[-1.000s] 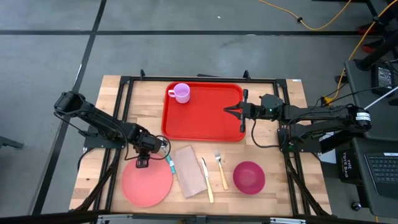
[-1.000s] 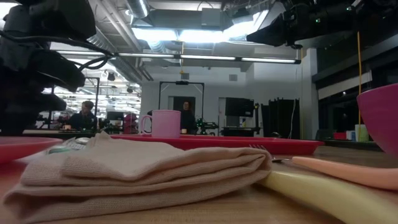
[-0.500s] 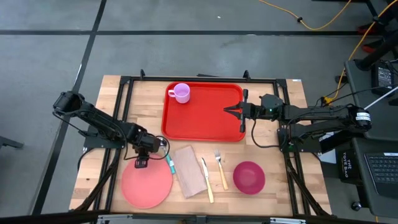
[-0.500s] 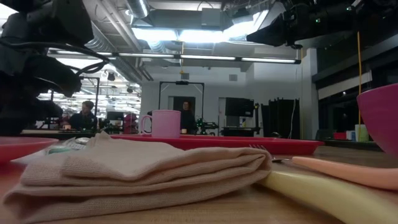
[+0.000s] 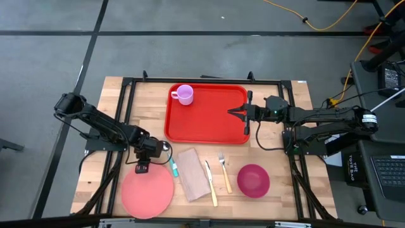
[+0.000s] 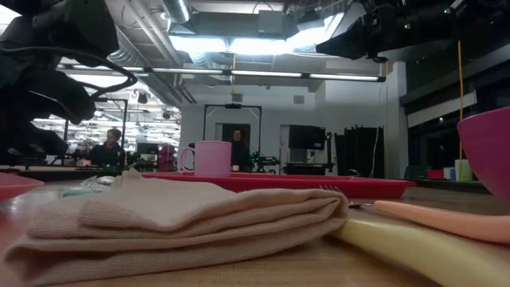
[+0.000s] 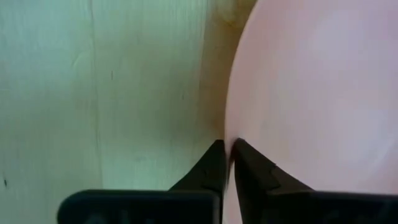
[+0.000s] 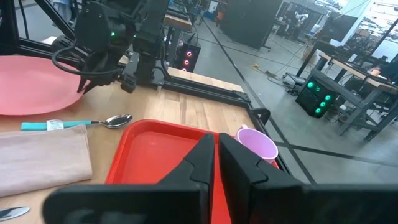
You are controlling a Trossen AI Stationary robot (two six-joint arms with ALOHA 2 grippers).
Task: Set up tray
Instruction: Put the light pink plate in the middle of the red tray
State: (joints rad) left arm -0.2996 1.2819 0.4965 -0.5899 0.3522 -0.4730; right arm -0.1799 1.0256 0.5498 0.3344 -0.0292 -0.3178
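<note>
Tray (image 5: 205,114) is lying flat at the far centre of the table (image 5: 285,183), long axis running left to right; a pink cup (image 5: 184,94) is standing upright in its far-left corner, the rest of the tray floor showing bare; right gripper (image 5: 237,113) is sitting over the tray's right rim, fingers pressed together with nothing between them, the wrist view looking along the tray toward the cup; left gripper (image 5: 142,166) is working near-left of the tray, at the far edge of the round pink plate (image 5: 147,191); its wrist view is showing the two fingers (image 7: 214,167) drawn nearly closed with the plate rim (image 7: 231,134) caught between them, so I am reading it as gripping the plate; whether the plate is lifting off the wood cannot be told from these views; to the right of the plate, along the near side, are lying a spoon with a teal handle (image 5: 173,166), a folded beige napkin (image 5: 194,175), a knife (image 5: 210,182), a fork (image 5: 224,172) and a magenta bowl (image 5: 253,180), all well outside the tray; judgement: the setting-up is barely begun, only the cup being in place; the coming move turns on the tray lying to the far right of the left gripper, so the plate would need carrying up and over the near-left rim; the left arm is holding the plate, the right arm being the nearer to the tray itself.
</note>
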